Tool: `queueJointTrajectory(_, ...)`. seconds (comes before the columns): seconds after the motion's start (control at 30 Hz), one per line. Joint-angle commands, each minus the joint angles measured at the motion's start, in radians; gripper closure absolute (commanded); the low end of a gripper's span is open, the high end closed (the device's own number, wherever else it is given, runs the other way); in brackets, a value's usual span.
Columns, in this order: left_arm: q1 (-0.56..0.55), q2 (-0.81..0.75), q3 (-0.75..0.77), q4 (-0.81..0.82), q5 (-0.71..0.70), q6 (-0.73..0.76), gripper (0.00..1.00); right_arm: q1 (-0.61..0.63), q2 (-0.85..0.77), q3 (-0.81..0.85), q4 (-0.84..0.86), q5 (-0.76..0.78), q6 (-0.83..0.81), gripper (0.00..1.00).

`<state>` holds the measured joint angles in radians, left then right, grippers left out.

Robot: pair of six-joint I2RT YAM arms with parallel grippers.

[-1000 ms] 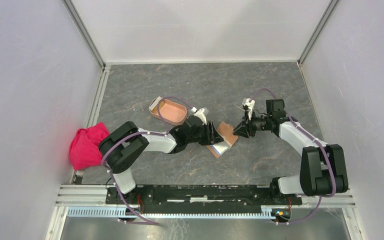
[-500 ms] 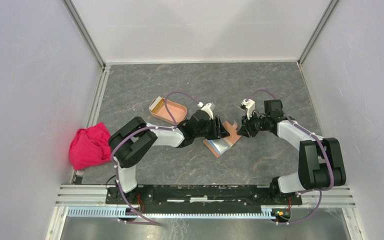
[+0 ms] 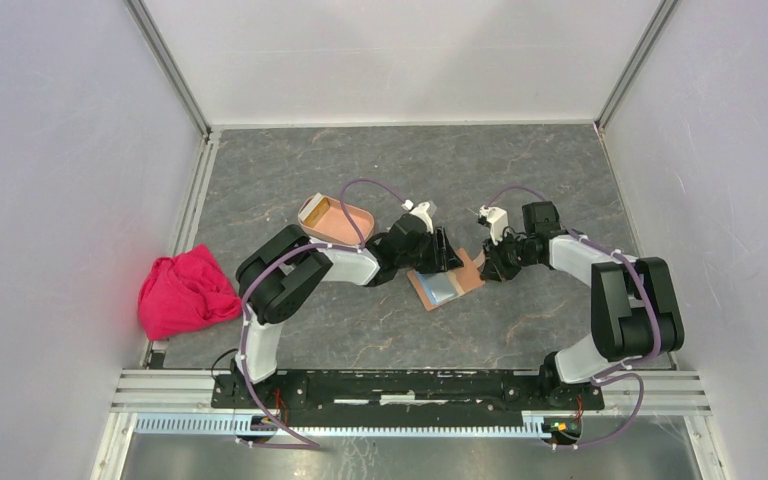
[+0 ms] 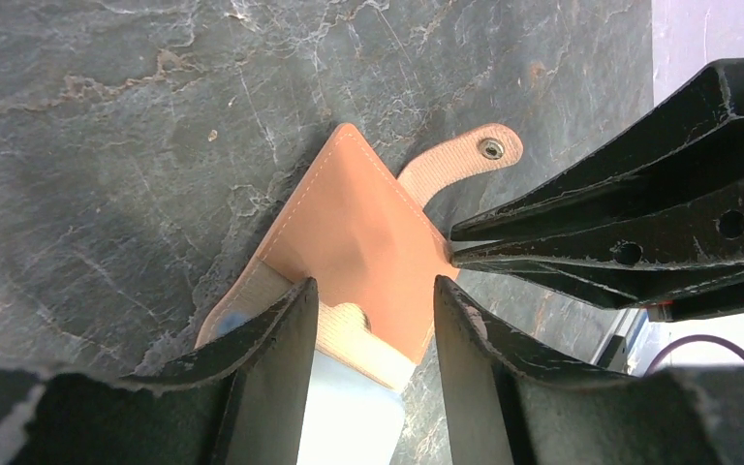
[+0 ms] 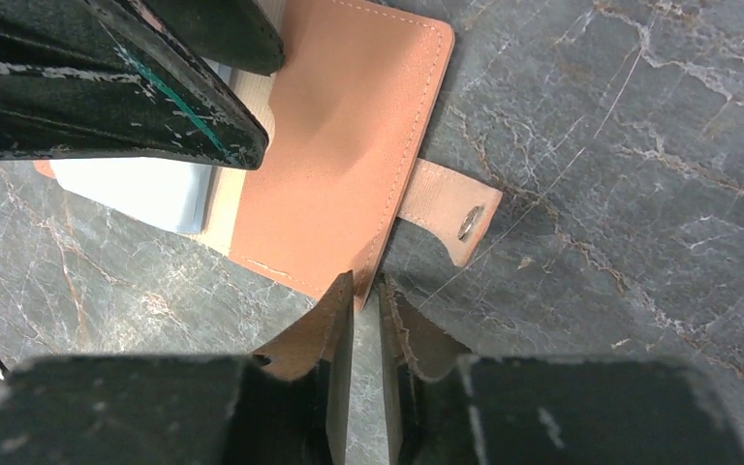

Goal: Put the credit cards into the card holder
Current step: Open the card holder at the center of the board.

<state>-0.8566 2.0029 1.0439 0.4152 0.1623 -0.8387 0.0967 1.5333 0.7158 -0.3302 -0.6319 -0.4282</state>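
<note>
On grey marble [image 3: 360,160], left fingers [image 4: 271,387] gape over half-hidden pale card [image 4: 349,426], right fingers [image 5: 334,368] pinch wallet [image 5: 349,126].

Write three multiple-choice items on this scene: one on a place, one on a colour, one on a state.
1. In the top view, the salmon tray lies:
A) left of the wallet and farther back
B) right of it
C) nearer the arm bases than it

2. The cloth at the left edge of the table is:
A) green
B) pinkish red
C) yellow

3. The wallet's snap tab is:
A) fastened
B) folded under the wallet
C) unfastened, lying flat on the table

Answers:
1 A, the salmon tray sits up and left of the wallet.
2 B, the crumpled cloth shows bright pinkish red.
3 C, the tab sticks out free beside the open flap.
</note>
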Motion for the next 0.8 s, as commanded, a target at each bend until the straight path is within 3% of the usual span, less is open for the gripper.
queueJointTrajectory(0.0,0.016,0.037,0.009,-0.042,-0.008,0.11,0.43,0.001,-0.021,0.03,-0.025,-0.002,-0.03,0.77)
queueJointTrajectory(0.13,0.016,0.066,0.049,-0.12,-0.011,0.157,0.42,-0.014,-0.055,0.044,-0.04,-0.035,-0.059,0.75)
queueJointTrajectory(0.3,0.012,0.088,0.091,-0.201,-0.027,0.174,0.44,-0.07,-0.227,0.059,-0.049,-0.182,-0.154,0.66)
queueJointTrajectory(0.43,0.008,0.1,0.111,-0.222,-0.022,0.184,0.45,-0.074,-0.338,0.015,0.072,-0.266,-0.092,0.65)
queueJointTrajectory(0.53,0.007,0.099,0.112,-0.223,-0.019,0.188,0.45,-0.065,-0.276,0.0,0.165,-0.275,0.038,0.69)
queueJointTrajectory(0.63,0.005,0.093,0.105,-0.215,-0.013,0.191,0.45,-0.063,-0.127,0.078,0.082,-0.262,0.028,0.79)
queueJointTrajectory(0.77,0.005,0.091,0.102,-0.207,-0.006,0.195,0.45,-0.063,-0.022,0.1,0.105,-0.102,0.084,0.89)
